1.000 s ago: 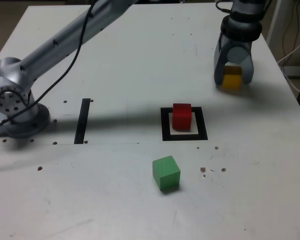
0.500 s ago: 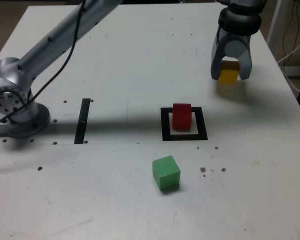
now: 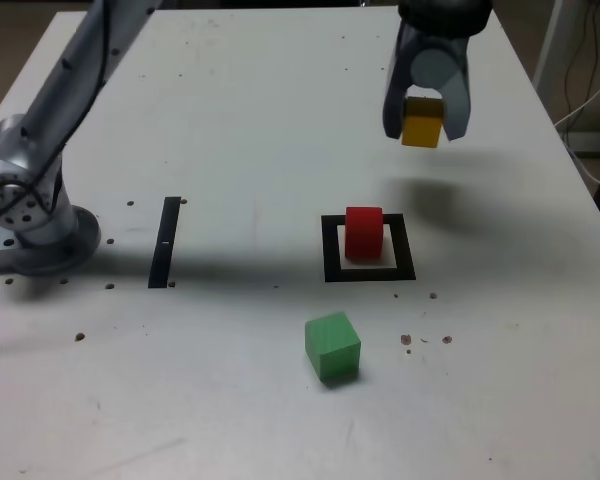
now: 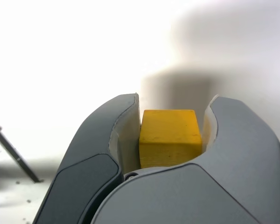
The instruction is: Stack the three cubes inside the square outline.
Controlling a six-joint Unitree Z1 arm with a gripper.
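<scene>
Between the earlier exterior views and the present one, the yellow cube (image 3: 422, 122) was raised off the table (image 3: 270, 380) and carried, within the gripper (image 3: 424, 128), toward the exterior view's left.

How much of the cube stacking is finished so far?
The red cube already sits inside the square outline, so the base looks done. The yellow cube is in hand, gripped by the claw above the table. Left to do: set it on the red one, then add the green cube, which rests outside the outline.
</scene>
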